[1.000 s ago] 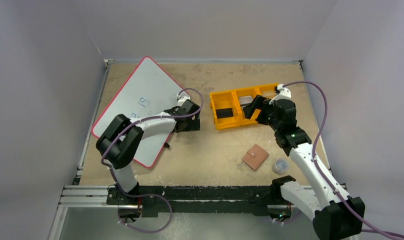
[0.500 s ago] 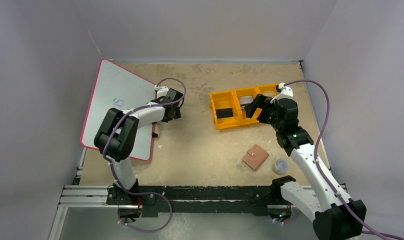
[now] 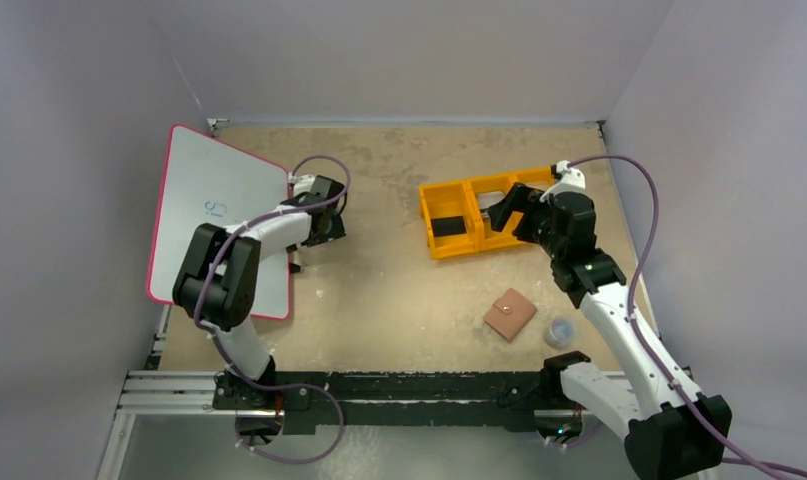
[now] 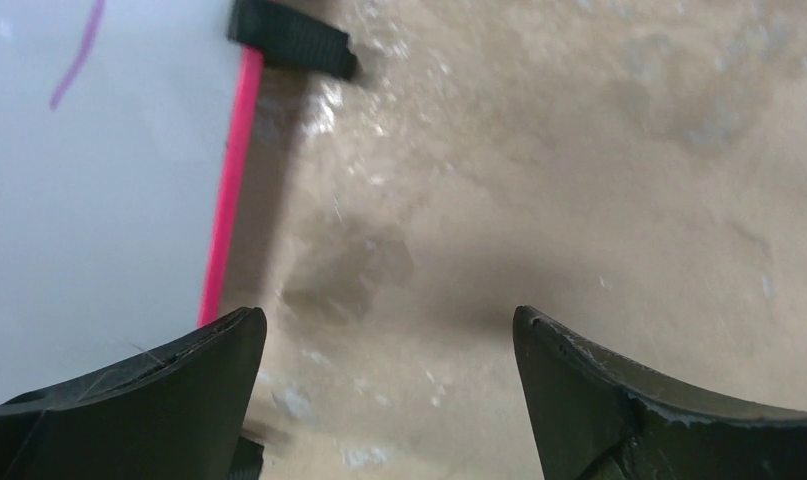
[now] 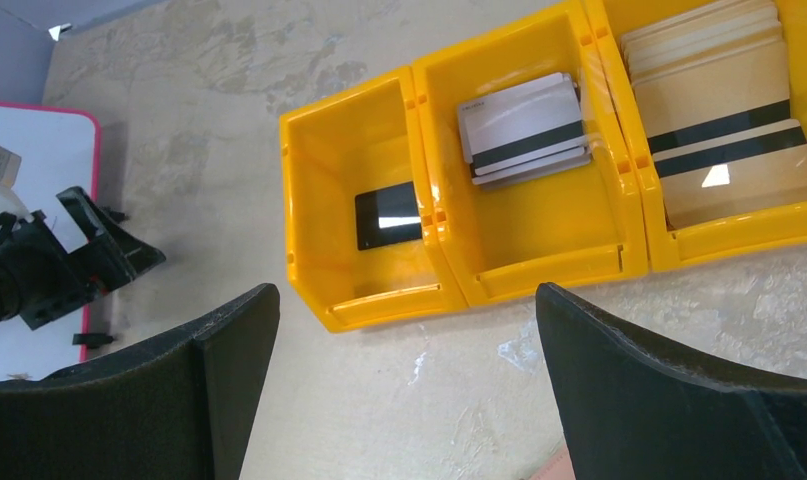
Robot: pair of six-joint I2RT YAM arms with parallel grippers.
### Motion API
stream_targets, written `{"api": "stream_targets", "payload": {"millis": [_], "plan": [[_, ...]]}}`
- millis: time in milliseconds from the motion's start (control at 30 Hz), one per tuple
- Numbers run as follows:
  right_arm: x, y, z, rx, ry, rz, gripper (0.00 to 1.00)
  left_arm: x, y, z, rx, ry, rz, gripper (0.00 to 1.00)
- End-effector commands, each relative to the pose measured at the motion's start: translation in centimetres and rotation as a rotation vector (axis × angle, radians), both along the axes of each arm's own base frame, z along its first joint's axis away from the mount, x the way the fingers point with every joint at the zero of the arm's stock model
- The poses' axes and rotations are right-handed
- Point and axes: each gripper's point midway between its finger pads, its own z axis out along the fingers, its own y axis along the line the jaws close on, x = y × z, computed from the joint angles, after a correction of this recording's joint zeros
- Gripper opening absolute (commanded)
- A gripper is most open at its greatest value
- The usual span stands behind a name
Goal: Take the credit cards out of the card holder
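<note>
The card holder (image 3: 510, 314) is a tan-brown wallet lying shut on the table at the front right; only its corner (image 5: 551, 470) shows in the right wrist view. The credit cards are in the orange tray. My right gripper (image 3: 507, 212) (image 5: 407, 290) hangs open and empty over the near side of the orange tray, well behind the holder. My left gripper (image 3: 322, 226) (image 4: 384, 315) is open and empty, low over bare table. It sits beside the whiteboard's pink right edge, far left of the holder.
A pink-rimmed whiteboard (image 3: 219, 220) (image 4: 89, 200) leans toward the left wall. The orange three-compartment tray (image 3: 424, 200) (image 5: 399, 300) holds a black card, grey cards and tan striped cards. A small clear cup (image 3: 560, 330) stands right of the holder.
My left arm has swung left, and the whiteboard has slid and turned toward the left wall with it. The right arm and the holder have barely moved.
</note>
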Motion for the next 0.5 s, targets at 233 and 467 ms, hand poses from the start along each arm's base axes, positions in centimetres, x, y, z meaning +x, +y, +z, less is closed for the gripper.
{"api": "stream_targets", "payload": {"millis": [233,467], "plan": [[2.3,1.0,2.8,0.051,-0.059,0.01,1.0,-2.9,-1.9,-0.6,-0.024,-0.017,0.04,0.95],[2.5,1.0,2.8,0.051,-0.054,0.007,1.0,-3.3,5.3,0.1,0.046,-0.004,0.226,0.99]]}}
